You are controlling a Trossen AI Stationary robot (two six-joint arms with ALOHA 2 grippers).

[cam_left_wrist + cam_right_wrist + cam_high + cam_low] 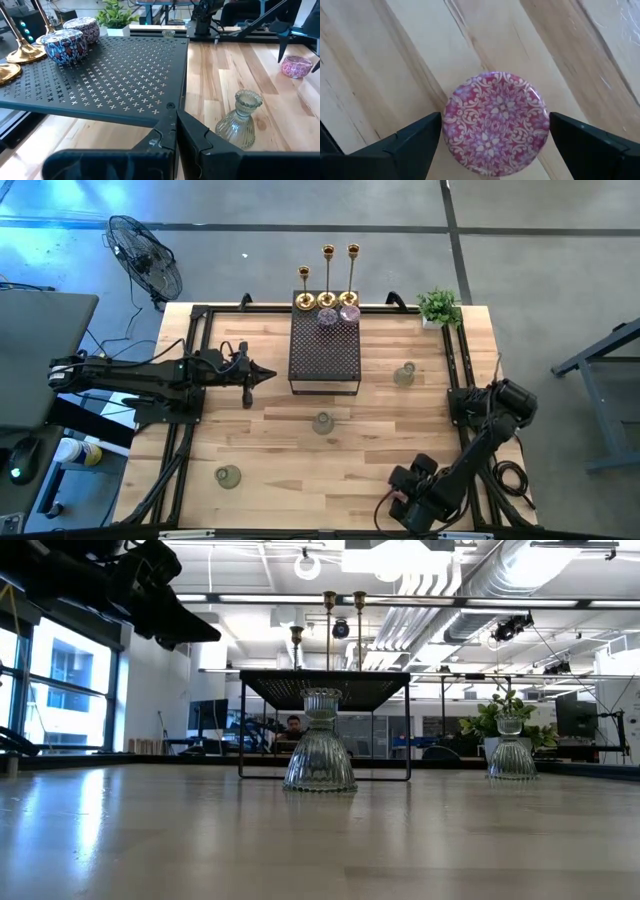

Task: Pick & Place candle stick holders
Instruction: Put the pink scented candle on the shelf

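Three gold candlesticks (328, 298) stand on their round bases at the far end of the black mesh stand (324, 350). Two pink-purple cups (338, 315) sit beside them on the stand. Three pale green glass holders (322, 423) (404, 374) (228, 476) stand on the table. My right gripper (405, 502) is open at the near right. It points down over another pink cup (495, 122), with one finger on either side of it. My left gripper (270, 373) is shut and empty, just left of the stand, and hangs above the table in the low view (190, 630).
A small potted plant (438, 305) stands at the far right corner. In the left wrist view the middle green holder (240, 120) stands just beyond my shut fingers (175, 127), next to the stand's near corner. Bare wood lies between the holders.
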